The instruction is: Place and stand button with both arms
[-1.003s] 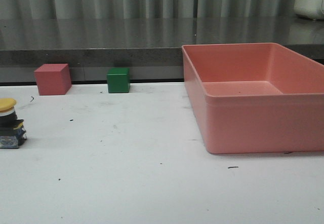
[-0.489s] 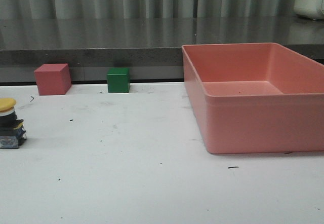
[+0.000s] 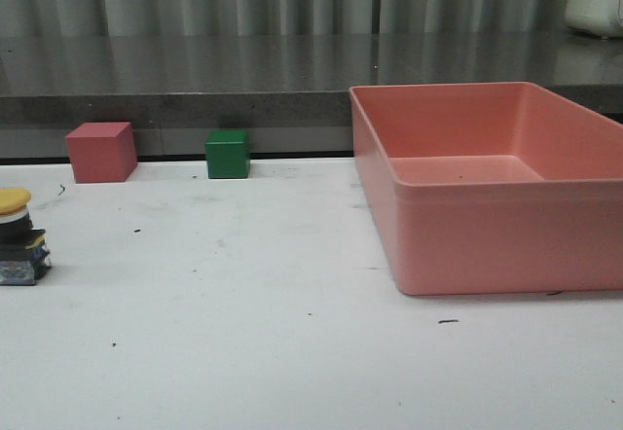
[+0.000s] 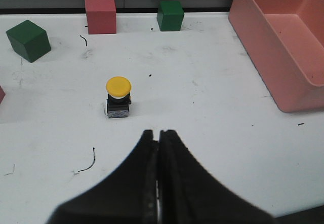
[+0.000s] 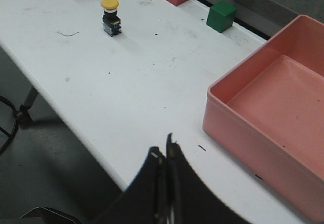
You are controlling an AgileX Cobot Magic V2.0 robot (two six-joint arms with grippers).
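The button (image 3: 19, 237) stands upright at the front view's left edge, yellow cap on top of its black and blue body. It shows in the left wrist view (image 4: 118, 98) and small in the right wrist view (image 5: 111, 16). My left gripper (image 4: 160, 133) is shut and empty, held back from the button and apart from it. My right gripper (image 5: 163, 149) is shut and empty over the table's front edge, far from the button. Neither arm shows in the front view.
A large pink bin (image 3: 458, 197) stands at the right. A pink cube (image 3: 100, 152) and a green cube (image 3: 228, 154) sit at the back edge. The left wrist view shows a second green cube (image 4: 28, 40) further left.
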